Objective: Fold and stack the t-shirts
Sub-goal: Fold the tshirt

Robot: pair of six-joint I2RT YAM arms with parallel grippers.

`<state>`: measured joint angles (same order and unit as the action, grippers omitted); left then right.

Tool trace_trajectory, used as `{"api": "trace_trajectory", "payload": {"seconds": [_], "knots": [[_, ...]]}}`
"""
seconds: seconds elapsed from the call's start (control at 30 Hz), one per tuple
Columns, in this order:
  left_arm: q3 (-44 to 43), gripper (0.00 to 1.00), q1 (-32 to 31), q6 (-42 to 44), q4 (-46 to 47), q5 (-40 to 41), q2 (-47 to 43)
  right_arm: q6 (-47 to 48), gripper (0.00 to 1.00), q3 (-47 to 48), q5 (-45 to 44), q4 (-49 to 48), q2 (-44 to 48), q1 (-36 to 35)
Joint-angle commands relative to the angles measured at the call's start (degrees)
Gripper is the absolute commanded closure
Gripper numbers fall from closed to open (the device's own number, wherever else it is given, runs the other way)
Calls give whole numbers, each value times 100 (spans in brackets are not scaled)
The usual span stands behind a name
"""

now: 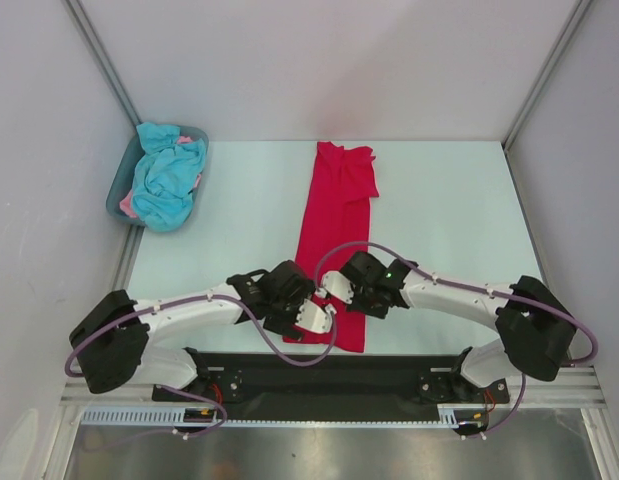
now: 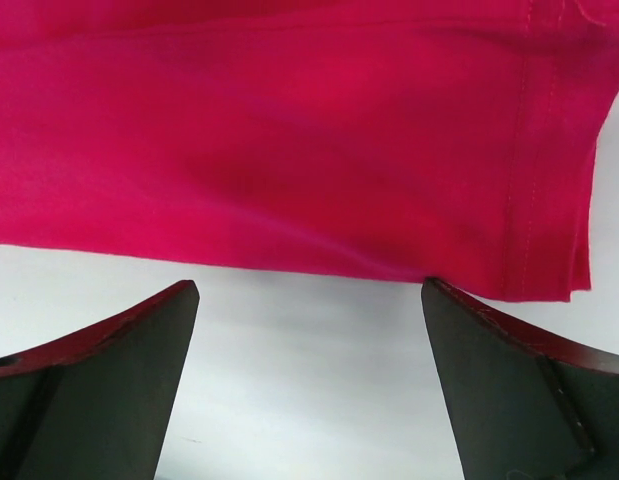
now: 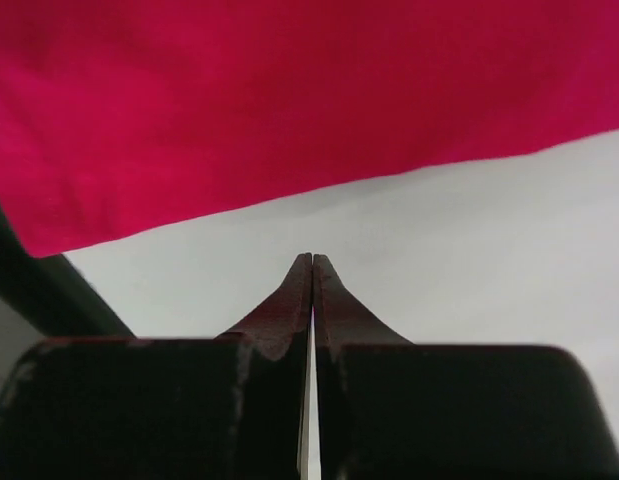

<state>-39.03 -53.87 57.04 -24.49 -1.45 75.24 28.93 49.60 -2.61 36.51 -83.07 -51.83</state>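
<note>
Work on the red t-shirt (image 1: 341, 225) is looking part done in the top external view: it is lying as a long narrow strip down the middle of the surface (image 1: 249, 200), with its sleeves bunched at the far end and its near end lying between the two arms. A turquoise t-shirt (image 1: 169, 180) and a scrap of pink t-shirt (image 1: 128, 208) are sitting heaped in the grey-blue tub (image 1: 117, 185) at the far left corner, well apart from the strip. Both arms are holding a low pose, elbows out and forearms angling inward, with the left tool (image 1: 311, 318) sitting at the strip's near left edge and the right tool (image 1: 335, 286) sitting over its right side, a little farther in. In the left wrist view the fingers (image 2: 119, 350) are standing spread wide and gripping nothing, their tips just short of the cloth's edge, with the stitched hem (image 2: 529, 200) running off to the right. In the right wrist view the tool is showing pressed together with no cloth in it, pointing at the red edge across a band of bare surface. The crosswise fold is probably coming next, which is calling for the right tool to open, each tool to pinch a near corner, and both to carry that end evenly toward the far end.
</note>
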Motion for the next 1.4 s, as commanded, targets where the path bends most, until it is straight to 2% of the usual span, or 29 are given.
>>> {"api": "trace_trajectory", "payload": {"seconds": [0.0,0.27,0.4,0.43,0.53,0.6,0.67,0.7,0.73,0.8,0.9,0.97,1.0,1.03,1.07,1.27,1.33,1.37], "knots": [[-342,0,25,-149,296,-232,52,16,100,67,182,146,-8,-300],[-378,0,25,-166,261,-232,-44,8,100,67,200,93,-341,-854],[-237,0,156,-158,366,126,-325,-1,100,-20,-388,-196,-342,-1170],[-211,0,244,-210,470,128,-413,-19,96,-47,-546,-293,-290,-1267],[-71,0,771,-429,987,574,-983,-71,72,-205,-1310,-785,-70,-1425],[184,0,1218,-596,1453,873,-1291,-10,71,-328,-1968,-1257,114,-1636],[482,0,1492,-702,1833,1015,-1757,77,65,-434,-2339,-1418,212,-1846],[597,0,1711,-720,1938,1076,-1889,104,62,-451,-2419,-1549,256,-1917],[702,0,1809,-746,2079,1138,-2073,122,52,-443,-2437,-1559,308,-1988],[949,0,1984,-712,1993,1130,-2206,183,43,-408,-2402,-1524,309,-2224],[1265,0,2099,-773,1983,1261,-2356,289,38,-408,-2533,-1603,204,-2680],[1449,0,2117,-896,2018,1401,-2478,298,29,-390,-2726,-1665,81,-2963],[1485,0,2108,-939,2018,1437,-2540,263,24,-381,-2805,-1717,54,-3086],[1512,0,2108,-1018,2001,1516,-2602,123,9,-381,-2893,-1761,45,-3357],[1564,0,2117,-1054,1983,1577,-2663,9,1,-364,-2955,-1735,-16,-3455],[1678,0,2117,-1151,1764,1692,-3401,-1342,0,557,-2807,-902,-218,-3632],[1740,0,2135,-1089,1781,1684,-3560,-1591,0,1076,-2151,-182,-254,-3545],[1810,0,2135,-1063,1807,1657,-3604,-1601,0,1191,-1347,29,-271,-3492]]}}
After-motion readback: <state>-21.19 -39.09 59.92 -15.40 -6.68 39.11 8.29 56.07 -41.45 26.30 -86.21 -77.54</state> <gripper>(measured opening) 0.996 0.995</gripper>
